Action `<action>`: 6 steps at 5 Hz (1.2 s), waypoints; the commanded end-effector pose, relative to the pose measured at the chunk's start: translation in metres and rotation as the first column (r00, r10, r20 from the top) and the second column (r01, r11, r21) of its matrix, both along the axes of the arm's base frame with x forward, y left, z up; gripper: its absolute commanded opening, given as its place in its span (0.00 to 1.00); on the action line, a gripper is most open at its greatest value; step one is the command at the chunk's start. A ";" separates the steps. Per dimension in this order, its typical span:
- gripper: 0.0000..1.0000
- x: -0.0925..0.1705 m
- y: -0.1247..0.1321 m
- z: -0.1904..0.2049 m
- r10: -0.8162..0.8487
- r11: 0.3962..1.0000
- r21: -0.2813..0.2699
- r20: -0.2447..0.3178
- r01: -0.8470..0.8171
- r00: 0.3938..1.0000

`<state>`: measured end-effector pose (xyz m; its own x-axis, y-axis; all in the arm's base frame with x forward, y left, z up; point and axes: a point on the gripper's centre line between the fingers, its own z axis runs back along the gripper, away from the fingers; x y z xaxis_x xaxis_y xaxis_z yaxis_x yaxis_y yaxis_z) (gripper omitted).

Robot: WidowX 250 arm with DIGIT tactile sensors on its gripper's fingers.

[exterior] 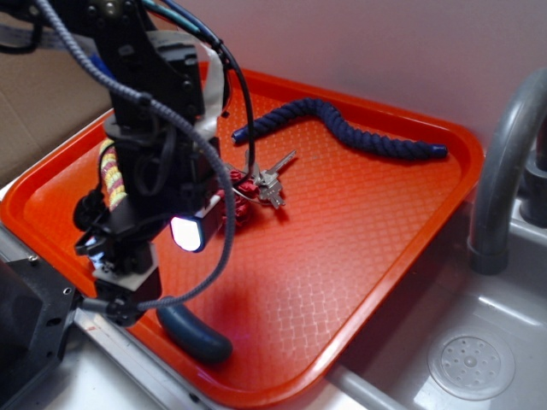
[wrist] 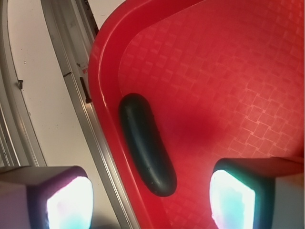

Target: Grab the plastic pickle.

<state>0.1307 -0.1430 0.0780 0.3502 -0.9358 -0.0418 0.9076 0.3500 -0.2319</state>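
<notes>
The plastic pickle point(exterior: 195, 332) point(wrist: 146, 143) is a smooth dark grey-green sausage shape lying flat against the near rim of the red tray point(exterior: 359, 256) point(wrist: 228, 71). My gripper point(exterior: 149, 269) point(wrist: 150, 202) hovers several centimetres above its far end, open, with nothing between the jaws. In the wrist view the two glowing fingertips point(wrist: 69, 202) stand wide apart, one over the metal edge outside the tray, the other over the tray floor, and the pickle's rounded end lies between them.
A navy braided rope point(exterior: 359, 132) curls across the tray's back. A bunch of keys point(exterior: 265, 184) with red cord lies mid-tray. A grey faucet point(exterior: 500, 171) and sink point(exterior: 470, 363) stand to the right. A metal rail point(wrist: 90, 138) borders the tray's near rim.
</notes>
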 end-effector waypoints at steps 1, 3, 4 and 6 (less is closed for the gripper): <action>1.00 -0.007 -0.005 0.011 -0.010 1.000 -0.029 0.025 0.011 1.000; 1.00 -0.012 -0.009 -0.031 -0.220 0.975 0.014 0.065 0.220 0.973; 1.00 -0.011 -0.013 -0.043 -0.284 0.955 0.081 -0.014 0.284 0.959; 1.00 -0.003 0.001 -0.053 -0.202 0.957 0.204 -0.033 0.204 0.979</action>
